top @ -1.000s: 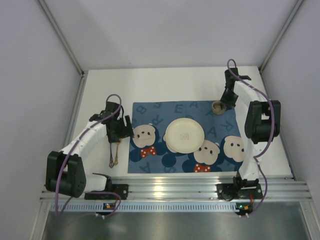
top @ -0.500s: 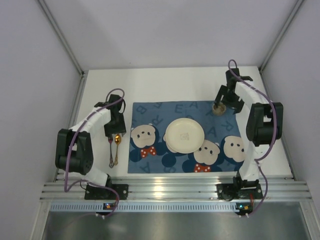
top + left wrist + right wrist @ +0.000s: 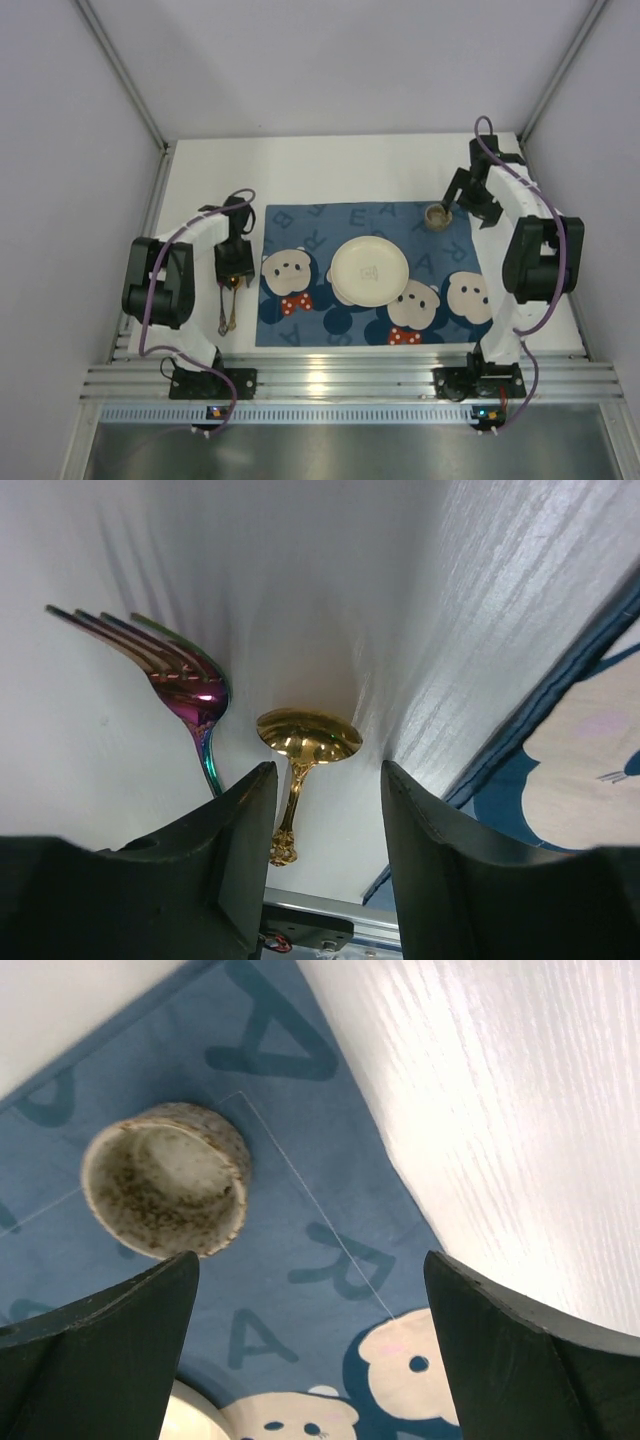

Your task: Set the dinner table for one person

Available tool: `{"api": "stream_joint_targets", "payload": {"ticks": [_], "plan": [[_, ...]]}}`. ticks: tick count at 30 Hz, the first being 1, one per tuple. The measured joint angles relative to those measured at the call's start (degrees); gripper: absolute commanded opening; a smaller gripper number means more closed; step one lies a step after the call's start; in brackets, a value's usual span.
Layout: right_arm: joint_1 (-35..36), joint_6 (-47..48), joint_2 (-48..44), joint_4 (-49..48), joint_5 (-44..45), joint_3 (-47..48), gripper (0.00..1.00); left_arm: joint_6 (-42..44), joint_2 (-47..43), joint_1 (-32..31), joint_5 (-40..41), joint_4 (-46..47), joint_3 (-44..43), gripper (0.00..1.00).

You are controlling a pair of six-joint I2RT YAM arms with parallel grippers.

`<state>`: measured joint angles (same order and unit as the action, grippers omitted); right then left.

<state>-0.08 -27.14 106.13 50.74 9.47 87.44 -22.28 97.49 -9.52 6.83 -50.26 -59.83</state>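
Setting seemingly nearly done: plate (image 3: 369,271), cup (image 3: 165,1192) on placemat (image 3: 300,225), fork (image 3: 190,685), spoon (image 3: 307,738) on desk (image 3: 330,165) alongside; left hand (image 3: 325,780), right hand (image 3: 310,1260) apart, empty.

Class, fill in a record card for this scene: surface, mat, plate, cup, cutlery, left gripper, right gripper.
surface: white table
mat: blue placemat with bear faces, mid-table
plate: cream plate, centre of the placemat
cup: speckled cup, upright, at the placemat's far right corner
cutlery: fork and spoon side by side on the table, left of the placemat
left gripper: open, over the spoon
right gripper: open, near the cup, holding nothing
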Motion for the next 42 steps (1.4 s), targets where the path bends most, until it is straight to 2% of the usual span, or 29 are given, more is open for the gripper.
{"api": "stream_joint_targets", "payload": {"ticks": [9,16,22,26,27,28,35,39,42], "plan": [[-2.16,1.14,-0.07,1.4,-0.07,-0.87,0.95,0.61,3.93,2.75,-4.61,-1.49,-1.57,0.48],[-4.33,3.1,-0.33,2.54,-0.04,-0.76,0.94,0.55,5.33,5.7,-10.78,-1.4,-1.68,0.26],[-5.46,3.8,-0.33,2.78,-0.31,-0.74,0.94,0.7,9.4,5.86,-11.78,-5.03,-6.08,0.23],[-5.46,4.13,-0.33,2.99,-1.18,-0.57,0.93,1.4,14.69,5.75,-11.72,-10.34,-11.89,0.1],[-5.46,4.15,-0.33,3.19,-1.46,-0.33,0.93,1.53,16.11,5.66,-11.58,-11.8,-13.4,0.03],[-5.46,4.17,-0.33,3.15,-1.64,-0.22,0.93,1.6,16.94,5.6,-11.5,-12.74,-14.29,0.0],[-5.46,4.15,-0.33,3.28,-2.73,0.42,0.96,2.6,19.3,4.94,-6.75,-15.19,-18.95,0.0],[-5.46,4.15,-0.33,3.28,-3.69,0.42,0.98,2.99,19.12,5.11,-1.4,-12.02,-21.97,0.0],[-5.46,4.04,-0.35,3.26,-4.35,0.37,0.98,2.99,18.34,4.96,-0.33,-7.85,-23.85,0.0]]}}
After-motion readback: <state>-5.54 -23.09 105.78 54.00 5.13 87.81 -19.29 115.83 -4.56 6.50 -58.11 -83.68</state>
